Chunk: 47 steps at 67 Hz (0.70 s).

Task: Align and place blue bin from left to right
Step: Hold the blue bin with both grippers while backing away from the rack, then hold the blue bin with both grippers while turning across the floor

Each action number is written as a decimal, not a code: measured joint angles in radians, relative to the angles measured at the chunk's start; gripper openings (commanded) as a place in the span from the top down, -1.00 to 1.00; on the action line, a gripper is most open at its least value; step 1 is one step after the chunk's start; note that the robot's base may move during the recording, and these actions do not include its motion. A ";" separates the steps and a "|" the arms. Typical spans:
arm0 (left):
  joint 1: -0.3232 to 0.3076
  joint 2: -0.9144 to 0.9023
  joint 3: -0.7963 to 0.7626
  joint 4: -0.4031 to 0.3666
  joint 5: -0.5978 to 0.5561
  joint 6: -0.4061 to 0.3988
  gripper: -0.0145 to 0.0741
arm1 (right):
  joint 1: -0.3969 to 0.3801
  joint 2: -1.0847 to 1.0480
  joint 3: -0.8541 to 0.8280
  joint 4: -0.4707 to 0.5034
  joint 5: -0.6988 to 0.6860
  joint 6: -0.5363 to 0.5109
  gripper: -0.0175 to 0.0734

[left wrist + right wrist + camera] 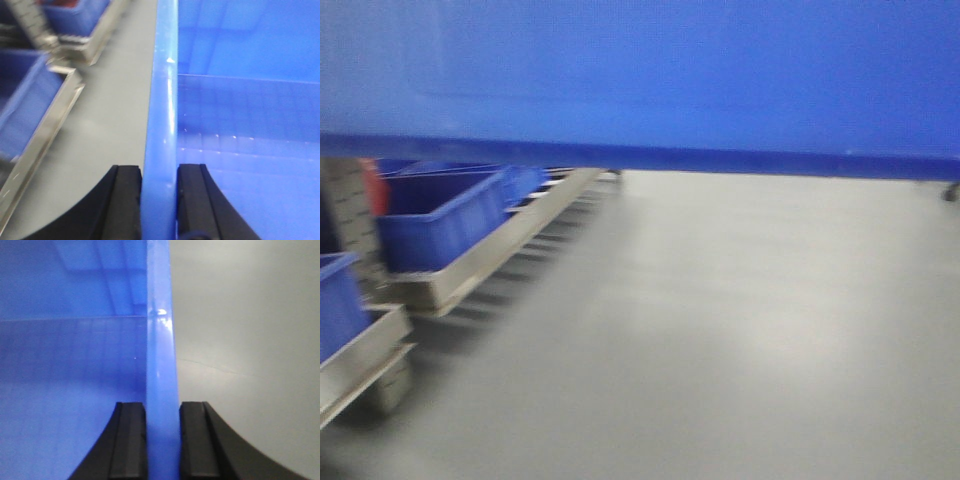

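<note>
Blue bin [650,70] looks mid-carry, my left hand [160,172] and right hand [162,407] each pinching its rim; next I need level, aligned lowering.

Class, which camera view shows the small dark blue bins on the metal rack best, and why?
The front view: several small bins stand in a row on the rack, though blurred. The left wrist view catches only cropped parts beside the blue bin's rim. The right wrist view shows none.
</note>
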State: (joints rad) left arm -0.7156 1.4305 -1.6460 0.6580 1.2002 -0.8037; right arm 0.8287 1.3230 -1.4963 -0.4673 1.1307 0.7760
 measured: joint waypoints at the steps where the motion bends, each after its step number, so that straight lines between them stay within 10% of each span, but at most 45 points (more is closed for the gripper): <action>1: 0.000 0.000 0.000 0.000 0.000 0.000 0.92 | 0.000 0.000 0.000 0.000 0.000 0.000 0.79; 47: -0.002 0.000 0.000 0.000 -0.002 0.000 0.92 | 0.000 0.000 0.000 0.000 0.003 0.000 0.79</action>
State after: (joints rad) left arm -0.7178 1.4305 -1.6460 0.6580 1.1985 -0.8037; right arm 0.8287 1.3230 -1.4963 -0.4673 1.1338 0.7760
